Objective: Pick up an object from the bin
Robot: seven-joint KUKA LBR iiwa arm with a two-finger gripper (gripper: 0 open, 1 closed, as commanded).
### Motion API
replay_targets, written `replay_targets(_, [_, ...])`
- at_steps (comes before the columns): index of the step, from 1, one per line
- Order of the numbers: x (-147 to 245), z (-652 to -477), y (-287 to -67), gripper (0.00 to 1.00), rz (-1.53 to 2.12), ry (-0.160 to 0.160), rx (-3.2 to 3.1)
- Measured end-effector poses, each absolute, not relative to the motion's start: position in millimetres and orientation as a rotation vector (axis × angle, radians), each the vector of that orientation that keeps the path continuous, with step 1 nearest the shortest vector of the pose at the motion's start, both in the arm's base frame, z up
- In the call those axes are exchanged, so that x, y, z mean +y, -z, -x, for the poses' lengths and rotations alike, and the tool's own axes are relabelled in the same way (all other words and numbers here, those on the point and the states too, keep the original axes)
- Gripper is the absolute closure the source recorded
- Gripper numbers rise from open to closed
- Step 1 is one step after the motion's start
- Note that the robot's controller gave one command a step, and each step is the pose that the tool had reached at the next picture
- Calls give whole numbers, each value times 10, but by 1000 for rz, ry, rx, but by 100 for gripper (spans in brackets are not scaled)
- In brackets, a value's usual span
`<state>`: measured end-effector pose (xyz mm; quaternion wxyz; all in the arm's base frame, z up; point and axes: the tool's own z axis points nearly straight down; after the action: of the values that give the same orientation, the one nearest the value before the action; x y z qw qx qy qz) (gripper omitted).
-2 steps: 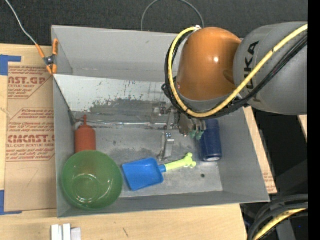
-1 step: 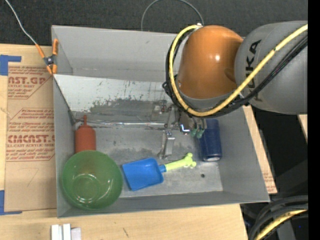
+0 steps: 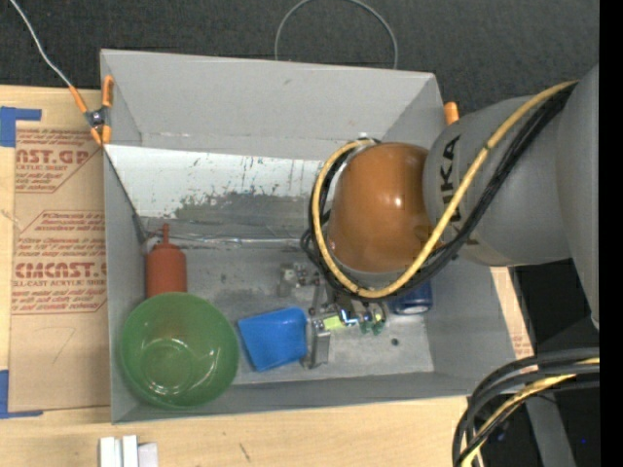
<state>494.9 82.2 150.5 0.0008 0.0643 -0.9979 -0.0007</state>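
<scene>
Gripper (image 3: 321, 337): low over the bin (image 3: 263, 105) floor, below the orange wrist cover (image 3: 375, 217); its opening cannot be told.
Blue thing (image 3: 271, 339): just beside gripper, away from the arm; likely the pick, being nearest.
Green bowl (image 3: 178, 350): beyond the blue thing, nothing seen inside.
Red bottle (image 3: 165, 266): past the bowl.
Bin contents: at least 3 things, close together.
</scene>
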Motion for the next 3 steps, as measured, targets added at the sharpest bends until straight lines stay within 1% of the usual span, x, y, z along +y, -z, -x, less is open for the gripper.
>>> replay_targets(1, [743, -4939, -1136, 0, 77, 4, -3141])
replay_targets(2, [774, -4947, -927, 0, -108, 2, -3143])
replay_targets(3, [653, -4935, -698, 100, -282, 6, -3132])
